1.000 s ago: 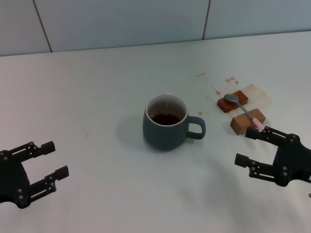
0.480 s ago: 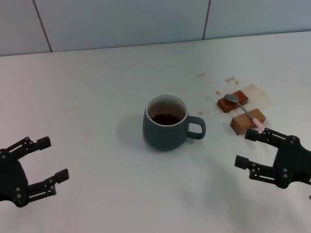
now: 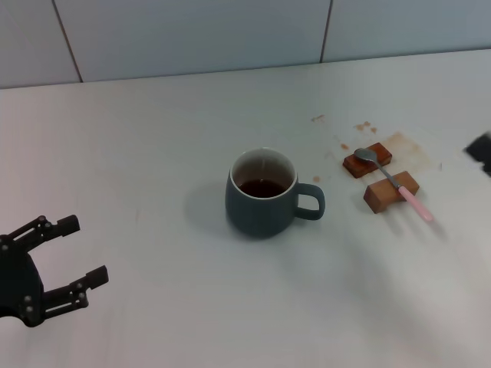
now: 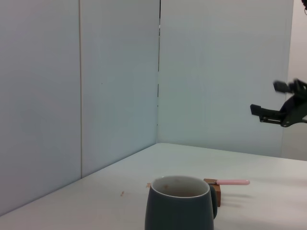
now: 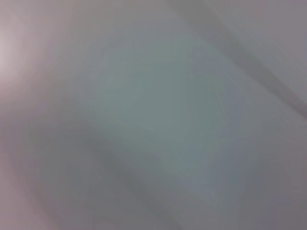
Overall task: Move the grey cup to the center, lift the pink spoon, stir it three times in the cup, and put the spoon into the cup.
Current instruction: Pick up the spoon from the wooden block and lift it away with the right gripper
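Grey cup (image 3: 261, 195) sits mid-table already. I see the pink spoon (image 3: 418, 205) resting untouched on wooden blocks (image 3: 391, 192) beside it. My left gripper (image 3: 67, 260) waits spread apart; my right gripper (image 4: 268, 101) hangs high, apart. Lifting and stirring remain.

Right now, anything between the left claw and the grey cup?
Nothing: head view shows bare white table between the open left claw and the grey cup.

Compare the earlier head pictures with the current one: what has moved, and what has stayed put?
The right end effector rose from beside the pink spoon to the table's right edge, empty. The left end effector opened wider. The grey cup, spoon and wooden blocks stayed put.
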`<action>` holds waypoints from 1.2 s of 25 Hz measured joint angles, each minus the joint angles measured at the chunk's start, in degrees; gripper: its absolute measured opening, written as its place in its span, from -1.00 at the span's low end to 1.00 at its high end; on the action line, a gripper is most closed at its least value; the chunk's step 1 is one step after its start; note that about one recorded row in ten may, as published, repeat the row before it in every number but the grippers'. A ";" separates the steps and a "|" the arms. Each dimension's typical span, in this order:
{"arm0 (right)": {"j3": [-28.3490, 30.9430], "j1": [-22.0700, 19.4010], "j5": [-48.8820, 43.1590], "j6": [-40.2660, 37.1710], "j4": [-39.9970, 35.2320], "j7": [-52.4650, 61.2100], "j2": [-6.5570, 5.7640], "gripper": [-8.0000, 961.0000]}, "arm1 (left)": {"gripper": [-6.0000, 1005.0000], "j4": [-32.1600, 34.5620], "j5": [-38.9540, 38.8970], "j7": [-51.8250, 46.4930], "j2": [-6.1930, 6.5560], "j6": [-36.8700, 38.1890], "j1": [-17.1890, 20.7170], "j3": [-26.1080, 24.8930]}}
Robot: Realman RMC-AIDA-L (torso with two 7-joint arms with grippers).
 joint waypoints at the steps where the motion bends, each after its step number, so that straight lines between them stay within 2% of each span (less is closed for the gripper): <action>1: 3.64 -1.22 0.02 0.27 1.46 8.20 0.30 0.65 | 0.71 0.00 0.00 -0.01 0.00 0.00 0.00 -0.07; 2: 3.64 -1.22 0.02 0.27 1.46 8.20 0.30 0.65 | 0.71 0.00 0.00 -0.01 0.00 0.00 0.00 -0.07; 6: 6.81 -3.94 0.04 3.64 1.89 22.37 0.96 0.65 | 0.71 -0.01 -0.34 -0.01 0.00 0.00 0.00 -0.16; 11: 7.38 -5.07 0.00 6.10 2.00 30.53 1.48 0.65 | 0.71 0.00 -0.78 0.02 0.13 0.07 -0.09 -0.17; 16: 6.10 -5.03 -0.50 8.61 2.72 33.66 2.12 0.65 | 0.71 0.00 -0.85 0.33 0.20 0.19 -0.15 -0.15; 23: 4.47 -5.26 -2.80 15.00 5.60 34.10 2.18 0.65 | 0.71 0.03 -0.97 0.68 0.17 0.26 -0.53 -0.14; 30: 4.38 -5.17 -3.54 18.20 6.77 33.90 2.24 0.65 | 0.71 0.09 -1.29 0.72 0.01 0.40 -0.54 -0.14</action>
